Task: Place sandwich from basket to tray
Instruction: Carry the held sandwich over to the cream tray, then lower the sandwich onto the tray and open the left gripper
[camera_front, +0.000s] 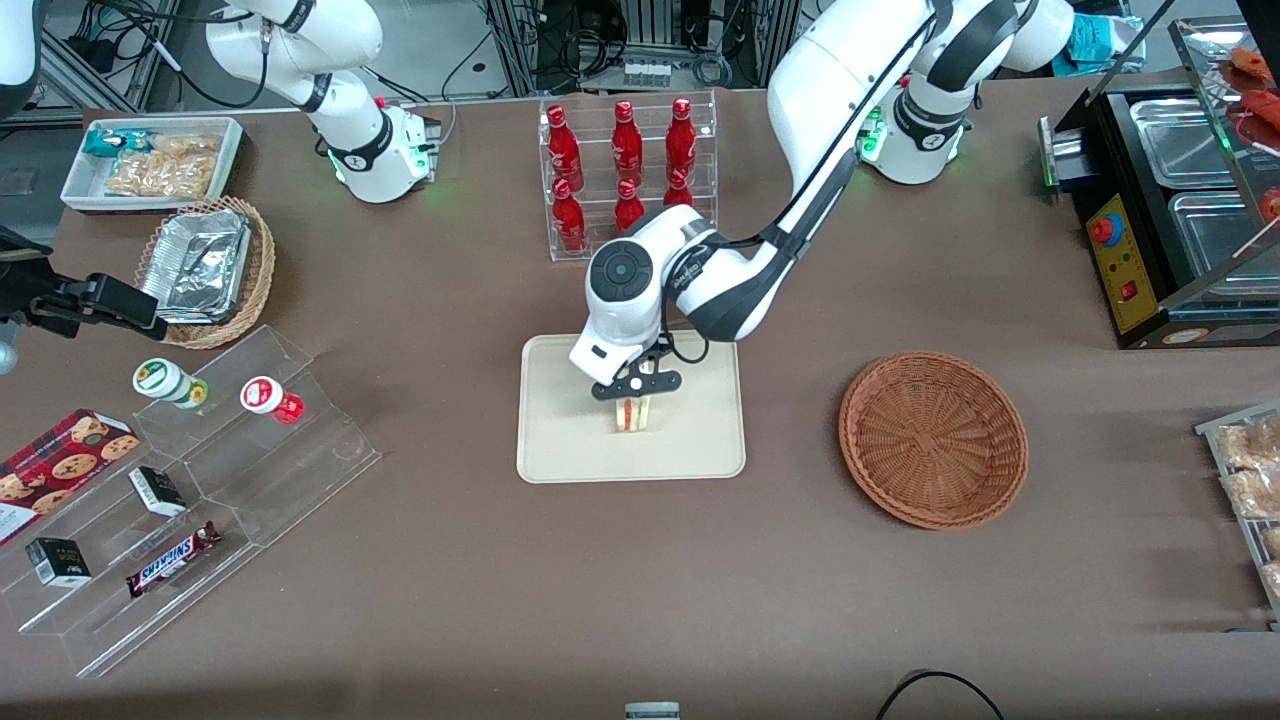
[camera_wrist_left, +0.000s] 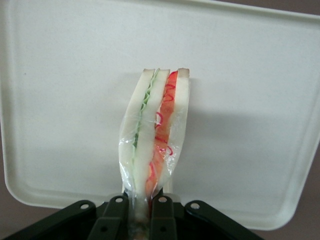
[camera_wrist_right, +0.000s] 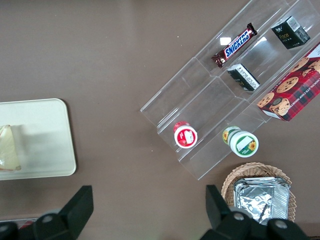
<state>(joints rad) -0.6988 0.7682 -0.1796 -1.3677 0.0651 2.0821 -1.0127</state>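
The clear-wrapped sandwich (camera_front: 632, 413) with white bread and red and green filling hangs over the middle of the cream tray (camera_front: 560, 450). My left gripper (camera_front: 634, 392) is shut on the sandwich's top edge. In the left wrist view the two black fingers (camera_wrist_left: 116, 215) pinch the wrapped wedge (camera_wrist_left: 155, 135), with the tray (camera_wrist_left: 250, 100) close beneath it. I cannot tell whether the sandwich touches the tray. The reddish-brown wicker basket (camera_front: 933, 438) sits empty on the table, toward the working arm's end. The sandwich also shows in the right wrist view (camera_wrist_right: 8, 149).
A clear rack of red bottles (camera_front: 626, 170) stands farther from the front camera than the tray. Clear stepped shelves (camera_front: 190, 500) with snacks, a lighter basket with foil containers (camera_front: 205, 270) and a white bin (camera_front: 150, 160) lie toward the parked arm's end. A black food warmer (camera_front: 1170, 210) stands at the working arm's end.
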